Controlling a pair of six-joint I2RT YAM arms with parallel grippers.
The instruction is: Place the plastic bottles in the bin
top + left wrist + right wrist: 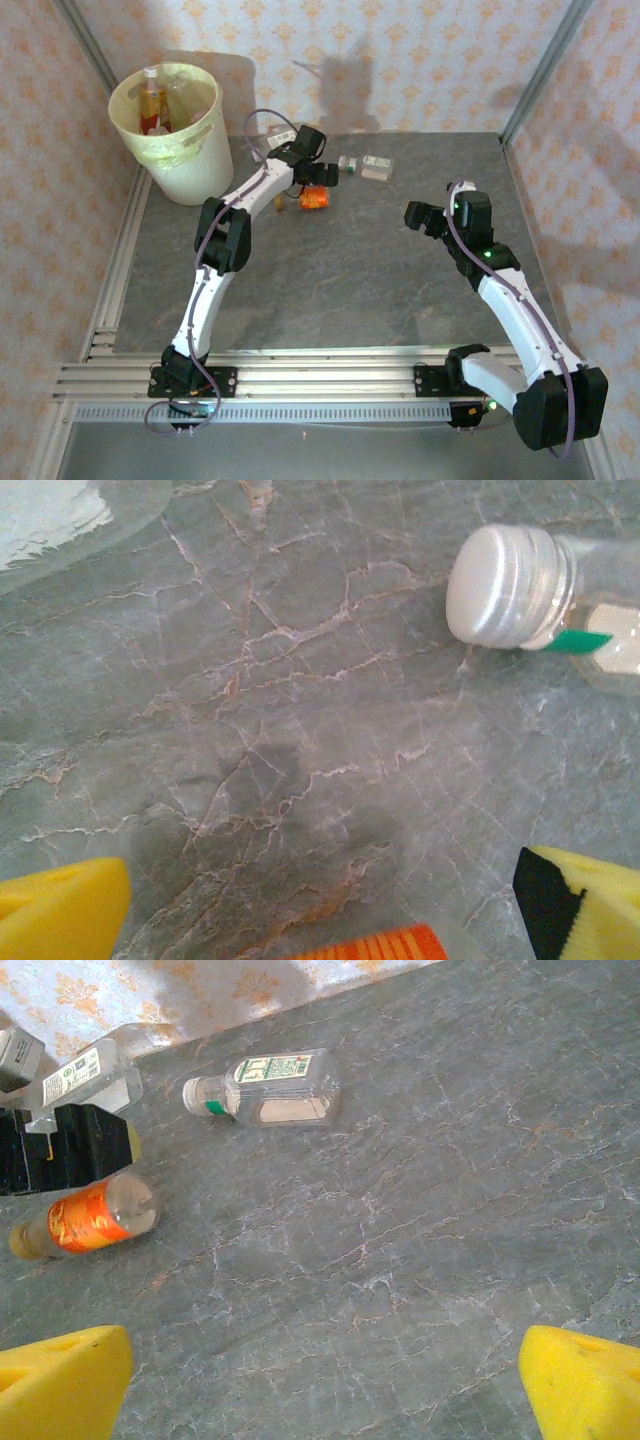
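We saw the bin [190, 165] standing at the far left corner of the tabletop [350, 290]. Its pale bag was folded over the rim, and some of the plastic bottles [152, 100] stood upright inside it.

More bottles lay on their sides near the middle of the far edge. An orange-labelled bottle [313, 200] lay nearest the arms. A flat clear bottle with a white cap and a green band [375, 167] lay just to its right and a little farther back, apart from it.

The left gripper [318, 182] hung directly over the orange-labelled bottle with its jaws spread wide and nothing between them. In the left wrist view its yellow fingers [60, 910] sat at the two lower corners. The orange label [375, 945] showed at the bottom edge between them, and the white cap of the green-banded bottle [510, 585] lay at the upper right. We could not tell whether the fingers touched the orange bottle.

The right gripper [425, 218] hovered over bare tabletop toward the right edge, well apart from every bottle, with its jaws also wide and empty. In the right wrist view its yellow fingers [585, 1380] framed bare grey stone. Beyond them lay the orange-labelled bottle [85, 1218] and the green-banded bottle [270, 1085]. A white-labelled bottle [90, 1075] lay behind the black body of the left gripper [65, 1145].
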